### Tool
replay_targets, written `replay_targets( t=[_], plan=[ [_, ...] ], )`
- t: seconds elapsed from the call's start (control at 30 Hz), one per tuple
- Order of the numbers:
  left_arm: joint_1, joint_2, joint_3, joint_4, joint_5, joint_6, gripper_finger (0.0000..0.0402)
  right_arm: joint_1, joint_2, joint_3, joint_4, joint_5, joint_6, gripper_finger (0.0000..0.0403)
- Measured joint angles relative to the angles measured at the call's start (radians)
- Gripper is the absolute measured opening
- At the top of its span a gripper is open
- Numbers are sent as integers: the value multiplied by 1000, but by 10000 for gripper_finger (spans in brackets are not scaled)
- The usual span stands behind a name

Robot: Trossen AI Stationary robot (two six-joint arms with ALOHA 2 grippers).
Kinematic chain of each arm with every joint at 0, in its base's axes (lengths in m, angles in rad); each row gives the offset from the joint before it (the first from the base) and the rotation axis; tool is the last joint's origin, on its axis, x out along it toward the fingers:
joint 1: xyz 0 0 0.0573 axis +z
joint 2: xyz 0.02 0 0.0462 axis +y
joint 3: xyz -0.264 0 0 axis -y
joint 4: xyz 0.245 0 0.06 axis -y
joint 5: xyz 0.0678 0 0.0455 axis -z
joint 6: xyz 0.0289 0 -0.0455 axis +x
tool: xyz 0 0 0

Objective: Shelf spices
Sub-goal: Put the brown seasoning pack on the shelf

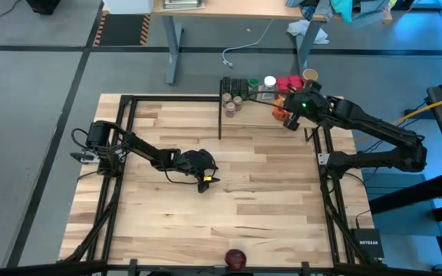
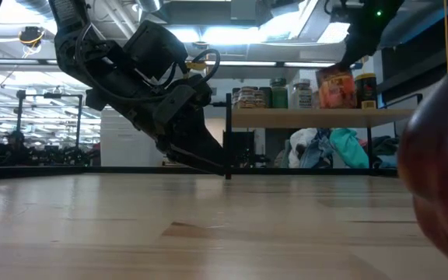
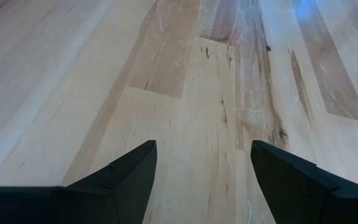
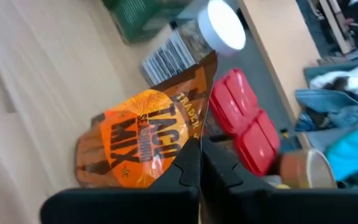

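We see the broad wooden desk (image 1: 229, 207) first, with the narrow shelf (image 1: 271, 93) raised at its far edge toward the right. On that shelf stand the spices: dark-lidded jars (image 1: 235, 84), a green-lidded jar (image 1: 253, 83), a white-capped bottle (image 1: 269, 81), pink-red boxes (image 1: 288, 83) and a tan-lidded jar (image 1: 310, 75). Our right hand (image 4: 199, 163) hangs over the shelf's right part, clenched on the top edge of an orange taco-mix packet (image 4: 138, 142), which dangles just below the fingers, beside the red boxes and the white-capped bottle. Our left hand (image 1: 205, 179) waits low over the bare middle of the desk, its fingers (image 3: 124, 177) spread apart and gripping nothing. A dark red round object (image 1: 236, 258) sits at the near edge.
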Motion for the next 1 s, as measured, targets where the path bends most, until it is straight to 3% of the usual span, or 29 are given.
replay_targets(
  t=[0.33, 0.7, 1.0],
  plan=[
    [0, 0, 0, -1, 0, 0, 255, 0, -60, 0, -39, 49, 42, 0],
    [0, 0, 0, 0, 0, -7, 255, 1, -139, 0, -249, 49, 344, 0],
    [0, 0, 0, 0, 0, -6, 255, 1, -159, 0, -380, 117, 529, 1]
  ],
)
